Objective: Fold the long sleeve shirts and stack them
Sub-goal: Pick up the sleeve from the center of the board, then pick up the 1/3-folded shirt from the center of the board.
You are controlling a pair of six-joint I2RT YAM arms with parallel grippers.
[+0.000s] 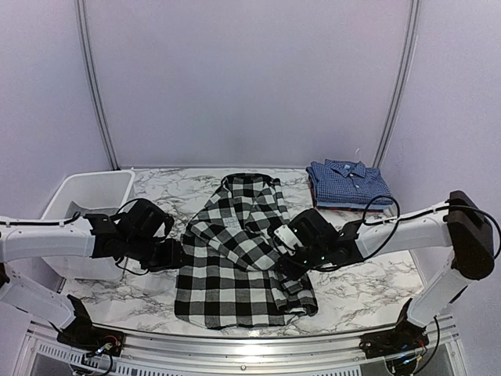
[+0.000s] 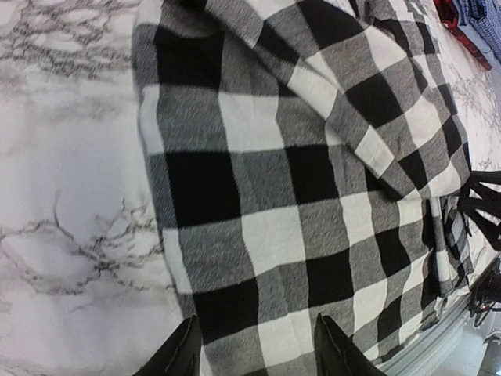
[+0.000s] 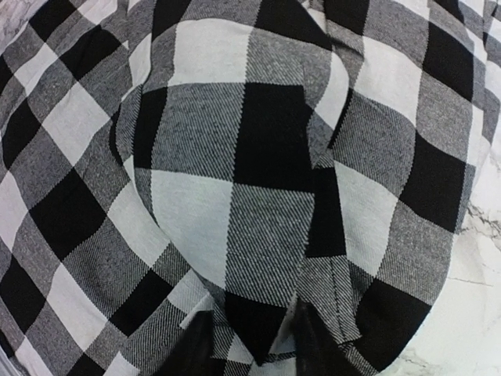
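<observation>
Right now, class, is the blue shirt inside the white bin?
No: the blue shirt lies folded on the table, far from the white bin.

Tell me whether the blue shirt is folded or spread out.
Folded: the blue shirt sits as a compact rectangle, collar on top, at the far right; the black-and-white shirt lies loosely spread.

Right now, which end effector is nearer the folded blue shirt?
Right. Right end effector: near-left of the blue shirt. Left end effector: above the buffalo-check shirt, left edge.
</observation>
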